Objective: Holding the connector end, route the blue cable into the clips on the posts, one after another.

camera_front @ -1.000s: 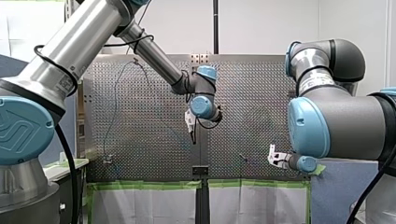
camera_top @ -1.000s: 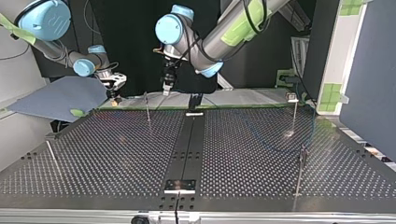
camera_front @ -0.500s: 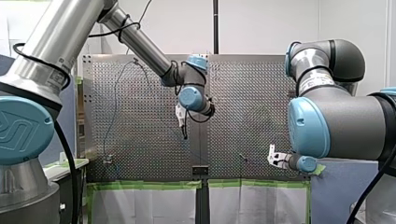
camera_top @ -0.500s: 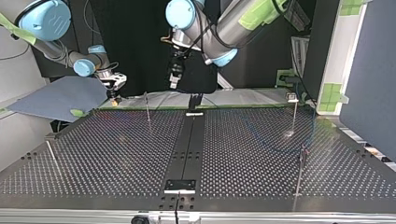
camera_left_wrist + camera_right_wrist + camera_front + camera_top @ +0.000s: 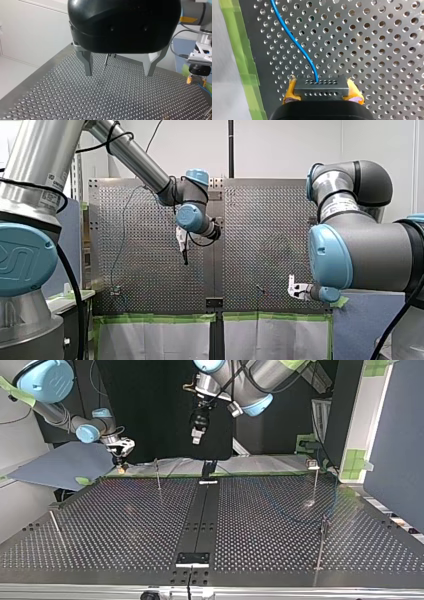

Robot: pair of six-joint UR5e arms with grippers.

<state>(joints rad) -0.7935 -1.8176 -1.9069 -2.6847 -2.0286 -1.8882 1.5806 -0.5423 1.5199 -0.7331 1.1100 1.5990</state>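
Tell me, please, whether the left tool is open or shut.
Open: the left tool holds nothing; its metal fingers stand wide apart.

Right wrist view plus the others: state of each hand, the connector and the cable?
left hand: open, empty, above the table.
right hand: shut on the connector.
connector: held in the right hand.
blue cable: plugged into the connector, runs away across the table; clipping cannot be told.

Open room over the middle of the perforated table (image 5: 125, 520) — slim posts (image 5: 158, 475) upright toward its edges.
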